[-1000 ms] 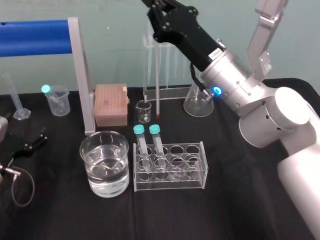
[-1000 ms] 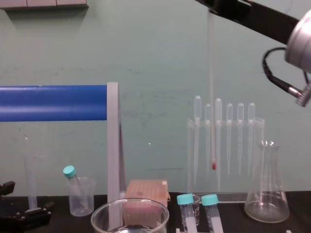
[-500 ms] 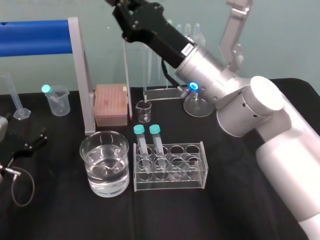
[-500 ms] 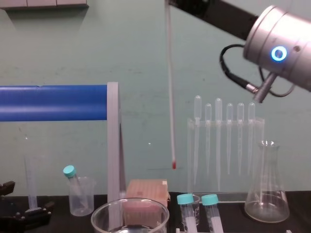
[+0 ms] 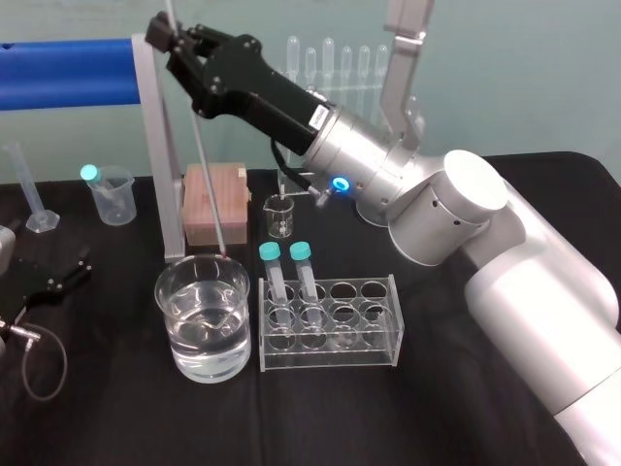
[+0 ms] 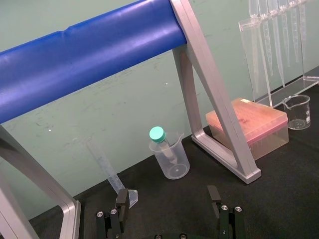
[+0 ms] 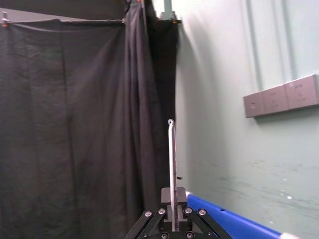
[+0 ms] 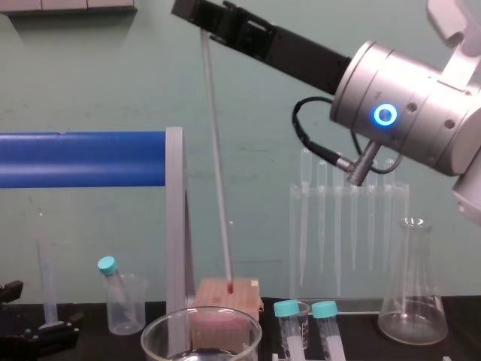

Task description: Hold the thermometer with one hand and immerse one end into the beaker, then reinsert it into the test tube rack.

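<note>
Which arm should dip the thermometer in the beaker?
Right. The right claw grips the thermometer, its red tip close above the beaker rim. The left claw lies open on the table, off to the side.

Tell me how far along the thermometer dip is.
Done: the thermometer is out of the test tube rack, clamped in the right gripper. In hand: it hangs tilted, its red bulb tip just above the far rim of the beaker, not yet in the water. Left: lower the tip into the water, then put it back in the rack. The left gripper rests open on the table.
</note>
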